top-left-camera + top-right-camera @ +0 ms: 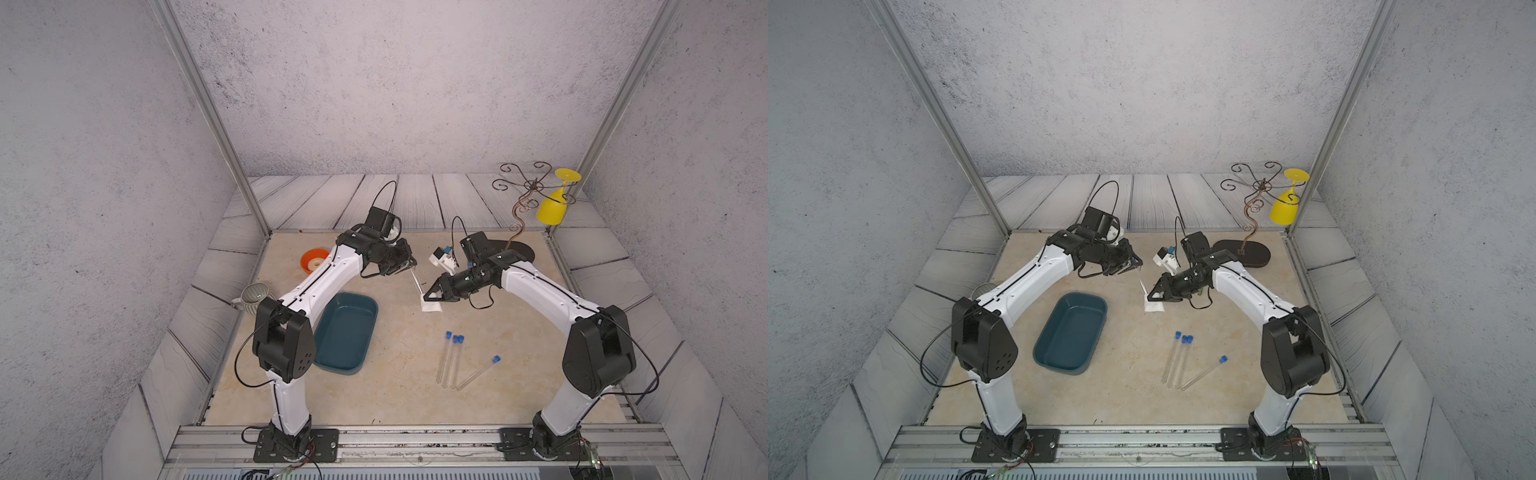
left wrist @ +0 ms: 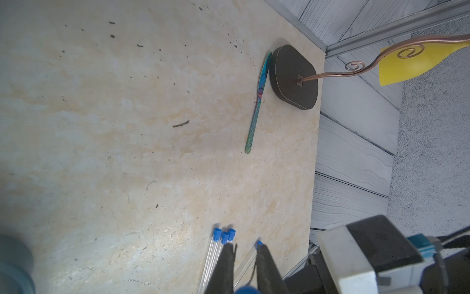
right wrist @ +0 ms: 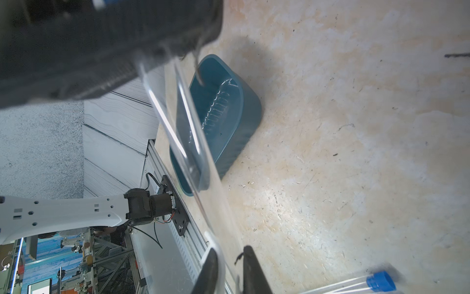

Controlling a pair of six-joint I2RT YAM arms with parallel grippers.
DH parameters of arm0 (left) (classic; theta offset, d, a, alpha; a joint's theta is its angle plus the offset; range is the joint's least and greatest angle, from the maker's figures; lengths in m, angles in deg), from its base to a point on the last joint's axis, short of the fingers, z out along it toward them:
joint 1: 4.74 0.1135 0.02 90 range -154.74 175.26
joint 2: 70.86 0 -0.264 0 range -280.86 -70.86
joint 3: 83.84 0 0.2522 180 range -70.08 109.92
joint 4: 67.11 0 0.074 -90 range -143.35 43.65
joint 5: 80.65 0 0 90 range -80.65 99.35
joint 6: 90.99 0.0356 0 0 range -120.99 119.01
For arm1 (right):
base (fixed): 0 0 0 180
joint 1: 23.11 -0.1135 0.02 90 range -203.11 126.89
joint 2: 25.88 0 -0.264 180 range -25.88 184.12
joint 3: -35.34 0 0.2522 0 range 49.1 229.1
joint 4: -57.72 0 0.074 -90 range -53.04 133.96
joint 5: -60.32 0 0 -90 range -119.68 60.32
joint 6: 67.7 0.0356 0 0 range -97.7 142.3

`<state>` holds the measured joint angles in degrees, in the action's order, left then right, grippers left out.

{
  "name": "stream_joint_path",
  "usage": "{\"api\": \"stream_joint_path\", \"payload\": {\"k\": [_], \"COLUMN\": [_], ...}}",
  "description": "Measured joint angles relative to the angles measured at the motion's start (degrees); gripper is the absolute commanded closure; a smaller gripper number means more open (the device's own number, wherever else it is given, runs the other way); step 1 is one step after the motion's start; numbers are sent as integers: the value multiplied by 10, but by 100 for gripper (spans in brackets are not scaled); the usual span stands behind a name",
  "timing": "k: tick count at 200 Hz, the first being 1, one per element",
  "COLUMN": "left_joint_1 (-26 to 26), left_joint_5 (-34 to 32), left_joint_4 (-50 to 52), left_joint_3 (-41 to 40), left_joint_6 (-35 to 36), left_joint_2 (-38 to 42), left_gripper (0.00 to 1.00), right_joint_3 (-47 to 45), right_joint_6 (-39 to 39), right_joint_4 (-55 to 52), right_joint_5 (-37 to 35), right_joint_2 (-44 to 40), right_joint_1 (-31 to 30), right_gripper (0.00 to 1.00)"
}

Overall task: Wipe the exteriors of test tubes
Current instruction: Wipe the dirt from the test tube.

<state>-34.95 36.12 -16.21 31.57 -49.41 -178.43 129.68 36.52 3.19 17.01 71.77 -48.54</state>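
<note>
Wiping looks to be the step in hand. The left claw [image 1: 409, 266] is clamped on the capped end of the held tube [image 1: 417, 284]; the blue cap shows between its fingers [image 2: 223, 267] in the left wrist view. From there the held tube slants down and across to the right claw [image 1: 428, 296]. That claw's jaws are still part open around a white wipe [image 1: 430, 306] folded round the tube's rounded end. The wipe's loose corner hangs below the jaws, well clear of the table. In the right wrist view the clear glass [image 3: 179, 122] runs out from between that claw's fingers toward the left one.

The next move, I'd reckon, calls for the right claw to close on the wipe and slide it up the glass toward the cap while the left holds steady. The pressure should be light, since the tube is thin and gripped at one end only.

Further out from the right claw, toward the arms' bases, four loose tubes [image 1: 443, 357] lie on the table, well apart from both claws. Three lie together and one lies angled just beside them. A teal tub [image 1: 345, 332] sits out from the left claw on that same near side.
</note>
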Motion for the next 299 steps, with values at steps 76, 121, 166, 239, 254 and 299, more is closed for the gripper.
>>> {"api": "stream_joint_path", "payload": {"k": [76,121,166,239,254,299], "left_joint_1": [1,1,-1,-28,-32,-30], "left_joint_5": [17,22,25,40,41,30], "left_joint_4": [-10,-14,-13,-17,-19,-18], "left_joint_3": [2,1,1,1,1,17], "left_joint_6": [2,10,17,3,0,0], "left_joint_2": [2,12,18,22,22,15], "left_gripper": [100,100,100,100,100,100], "right_joint_3": [62,113,116,106,104,62], "right_joint_6": [8,38,56,90,97,163], "right_joint_4": [-17,13,17,20,21,75], "right_joint_5": [3,18,12,-6,-8,7], "right_joint_2": [6,31,60,92,92,90], "right_joint_1": [8,44,59,53,51,46], "right_gripper": [82,84,86,86,87,87]}}
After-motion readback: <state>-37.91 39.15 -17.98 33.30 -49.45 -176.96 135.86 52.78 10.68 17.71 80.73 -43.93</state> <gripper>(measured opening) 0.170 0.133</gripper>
